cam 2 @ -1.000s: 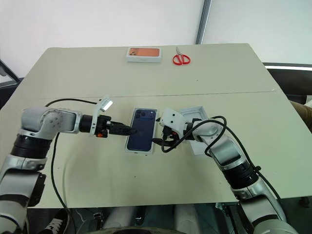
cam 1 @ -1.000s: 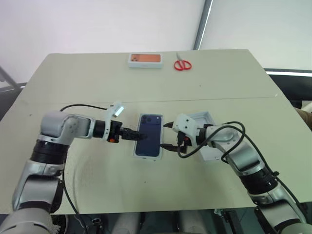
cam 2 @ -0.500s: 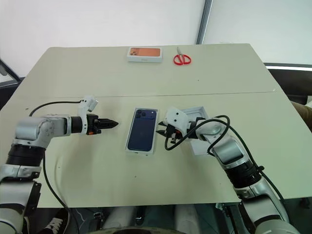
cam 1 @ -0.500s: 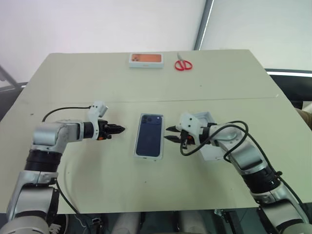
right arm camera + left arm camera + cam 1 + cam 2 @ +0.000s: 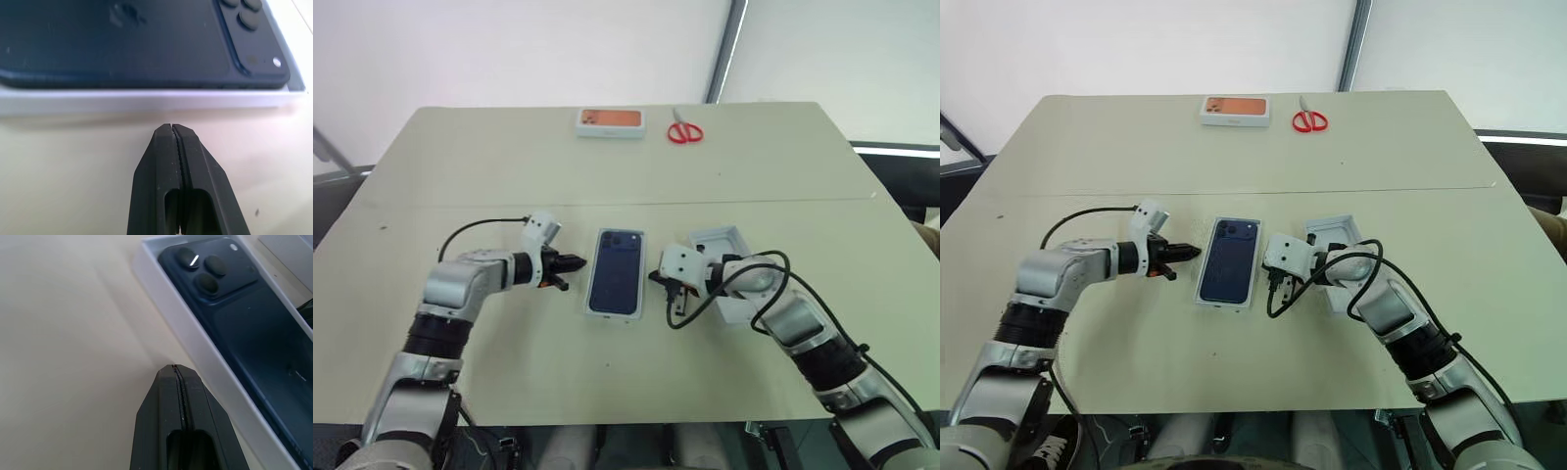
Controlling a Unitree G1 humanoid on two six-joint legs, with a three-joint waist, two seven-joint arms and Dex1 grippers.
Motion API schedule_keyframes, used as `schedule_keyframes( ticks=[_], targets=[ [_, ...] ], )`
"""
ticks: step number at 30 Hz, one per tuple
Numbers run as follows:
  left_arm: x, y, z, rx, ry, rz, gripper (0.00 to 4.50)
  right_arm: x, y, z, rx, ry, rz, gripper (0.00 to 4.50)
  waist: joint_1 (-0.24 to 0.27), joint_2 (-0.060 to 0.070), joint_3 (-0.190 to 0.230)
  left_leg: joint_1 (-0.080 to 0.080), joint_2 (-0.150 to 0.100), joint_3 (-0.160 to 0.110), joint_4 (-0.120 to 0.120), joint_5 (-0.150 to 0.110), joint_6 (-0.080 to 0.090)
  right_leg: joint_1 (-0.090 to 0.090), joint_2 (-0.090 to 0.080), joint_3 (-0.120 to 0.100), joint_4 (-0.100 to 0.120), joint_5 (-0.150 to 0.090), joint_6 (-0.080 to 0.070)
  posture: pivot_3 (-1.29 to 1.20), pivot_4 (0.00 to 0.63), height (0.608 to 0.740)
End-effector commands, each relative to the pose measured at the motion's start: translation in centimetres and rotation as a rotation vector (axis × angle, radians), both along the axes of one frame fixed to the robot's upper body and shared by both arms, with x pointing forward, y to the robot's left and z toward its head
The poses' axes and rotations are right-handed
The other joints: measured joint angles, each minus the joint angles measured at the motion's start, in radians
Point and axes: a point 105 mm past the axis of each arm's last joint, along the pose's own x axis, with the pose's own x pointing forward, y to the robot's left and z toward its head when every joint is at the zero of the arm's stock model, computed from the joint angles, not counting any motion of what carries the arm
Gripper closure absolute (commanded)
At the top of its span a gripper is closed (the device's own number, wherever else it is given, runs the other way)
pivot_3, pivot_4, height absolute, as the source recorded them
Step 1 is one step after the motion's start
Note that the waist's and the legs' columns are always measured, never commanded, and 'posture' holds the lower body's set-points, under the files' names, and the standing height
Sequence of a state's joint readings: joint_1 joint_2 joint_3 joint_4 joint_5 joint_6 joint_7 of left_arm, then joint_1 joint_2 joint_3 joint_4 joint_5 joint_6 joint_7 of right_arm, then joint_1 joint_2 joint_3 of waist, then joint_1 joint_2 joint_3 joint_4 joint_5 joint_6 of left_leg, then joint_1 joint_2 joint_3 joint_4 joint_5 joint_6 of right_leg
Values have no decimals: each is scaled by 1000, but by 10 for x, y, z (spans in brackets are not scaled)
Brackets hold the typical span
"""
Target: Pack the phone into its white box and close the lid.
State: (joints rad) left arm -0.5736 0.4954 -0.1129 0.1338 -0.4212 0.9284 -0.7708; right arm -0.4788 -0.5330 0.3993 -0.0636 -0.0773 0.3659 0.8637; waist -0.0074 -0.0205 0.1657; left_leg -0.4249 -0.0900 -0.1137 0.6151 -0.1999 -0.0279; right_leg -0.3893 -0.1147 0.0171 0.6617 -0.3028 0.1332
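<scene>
Phone (image 5: 616,271) sits back-up inside the white box (image 5: 183,335), camera bump at the far end, in the middle of the tabletop (image 5: 509,166). Box walls frame it on all sides.

Left claw (image 5: 578,261) is on the box's left side, tips pointing at the long wall, just beside it but apart; fingers (image 5: 183,401) pressed together, nothing between them. Left wrist view has the tip low over bare tabletop next to the box wall.

Right claw (image 5: 658,277) is on the box's right side, also aimed at the long wall, close but with a gap of tabletop between; fingers (image 5: 173,156) pressed flat together, empty.

Lid (image 5: 722,247) lies open side up just right of the box, partly under the right arm, pale inside visible.

Far edge of the tabletop: second white box with orange phone print (image 5: 610,120), red-handled scissors (image 5: 684,131) just to its right, both well apart from the work area.
</scene>
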Motion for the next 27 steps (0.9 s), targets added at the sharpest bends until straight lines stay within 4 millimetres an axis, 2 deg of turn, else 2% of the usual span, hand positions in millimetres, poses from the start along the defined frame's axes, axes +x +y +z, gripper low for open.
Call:
schedule_keyframes(
  ticks=[1,5,8,13,19,27],
  targets=[
    [-31,-40,-27,6,148,-181,4500,3,-4,11,-14,-52,1,4476,0,0,0,0,0,0,0,0,0,0,0,0,0,0,0,0,150,740],
    [-45,-67,-24,-23,161,-279,4500,7,-27,14,-51,-60,-46,4476,19,1,-1,0,-1,0,1,0,1,1,-1,0,0,0,0,0,150,740],
    [-44,-76,-20,-39,147,-294,4500,5,-44,16,-79,-57,-71,4476,26,1,-1,0,-2,-2,3,-1,1,1,-2,-2,-2,0,0,0,150,740],
    [-41,-95,-16,-56,114,-315,4500,-5,-61,14,-98,-19,-91,4476,27,1,-1,0,-2,-2,3,-1,2,5,-2,-3,-3,0,0,0,150,740],
    [-27,-93,-17,-55,80,-250,4500,-18,-60,11,-91,22,-83,4476,21,1,-1,0,-2,-2,4,-1,2,5,-2,-3,-3,0,1,0,150,740],
    [-26,-92,-17,-69,80,-238,4500,-14,-62,12,-98,15,-112,4476,21,1,-1,0,-1,-2,4,-1,2,6,-2,-3,-3,0,1,0,150,740]
  ],
)
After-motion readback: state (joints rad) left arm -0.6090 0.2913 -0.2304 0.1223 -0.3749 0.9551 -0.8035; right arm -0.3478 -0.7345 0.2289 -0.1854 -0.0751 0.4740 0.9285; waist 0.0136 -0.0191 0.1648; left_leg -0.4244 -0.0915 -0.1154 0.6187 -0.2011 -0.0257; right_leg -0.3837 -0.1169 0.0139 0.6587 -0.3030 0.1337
